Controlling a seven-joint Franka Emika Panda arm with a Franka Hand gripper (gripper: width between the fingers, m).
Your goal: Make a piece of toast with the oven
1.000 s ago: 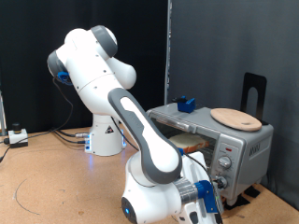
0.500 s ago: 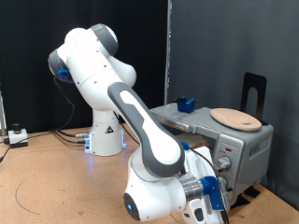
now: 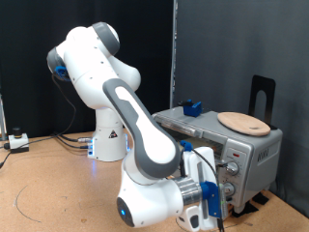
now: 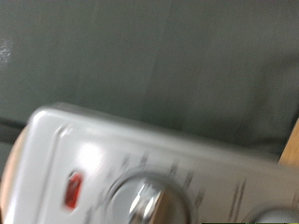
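Nearest the exterior camera we saw the arm's [image 3: 145,145] last joints, bent low at the bottom of the frame with the wrist turned toward the oven's front. The gripper [image 3: 220,205] sat at the end of it, partly hidden behind its own blue-and-white housing and low in the frame, just in front of the knob panel. Its fingers were parted almost fully, but we could not tell whether they touched anything; no fingers showed in the wrist view either.

The lower part of the wrist view was filled by the oven's control panel seen close and blurred: a silver knob [image 4: 142,199] near the frame's edge, a small red light [image 4: 73,189] beside it, and the edge of a second knob [image 4: 271,217].

Behind the wrist stood the oven [image 3: 253,155], silver-grey, on the wooden table [image 3: 48,188] at the exterior view's right. The arm covered most of its door, so we could not see the piece of toast in either view.

On the oven's roof lay a round wooden plate [image 3: 242,122], and a small blue object [image 3: 190,106] sat toward its rear. Farther back, the arm's white base [image 3: 108,140] rose against a black curtain [image 3: 222,48].
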